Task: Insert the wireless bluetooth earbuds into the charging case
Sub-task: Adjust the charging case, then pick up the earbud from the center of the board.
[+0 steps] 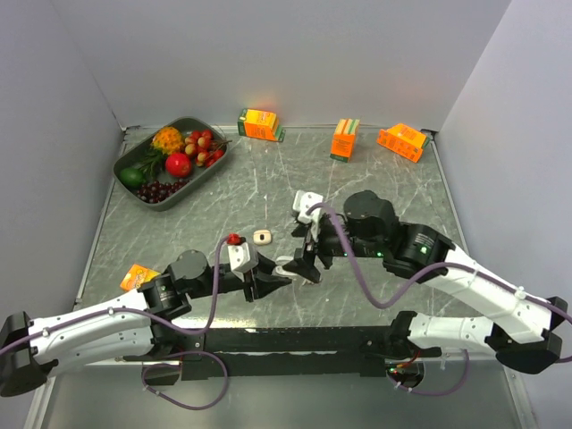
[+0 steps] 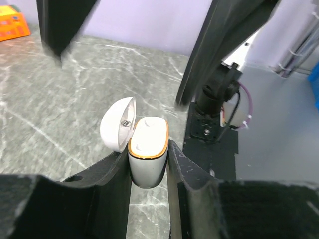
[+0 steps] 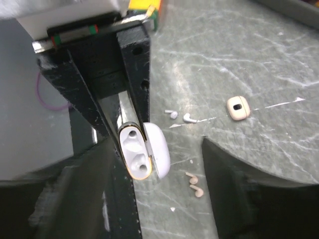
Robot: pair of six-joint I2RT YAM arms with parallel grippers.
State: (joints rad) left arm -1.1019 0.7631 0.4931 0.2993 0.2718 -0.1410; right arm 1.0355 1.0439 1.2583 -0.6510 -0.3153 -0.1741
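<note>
No legible text, brand or number anywhere. Printing on the orange carton (image 1: 260,124) just right of the fruit tray (image 1: 189,121): too small to read. Same for the second carton (image 1: 344,138) and third carton (image 1: 401,141) farther right of the fruit tray. Small dark marking inside the open lid (image 2: 117,124) of the charging case (image 2: 148,149): blurred, unreadable.

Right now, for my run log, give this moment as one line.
left tool: shut on white charging case, lid open | right tool: open, over case | loose on table: white earbuds, beige earbuds
</note>
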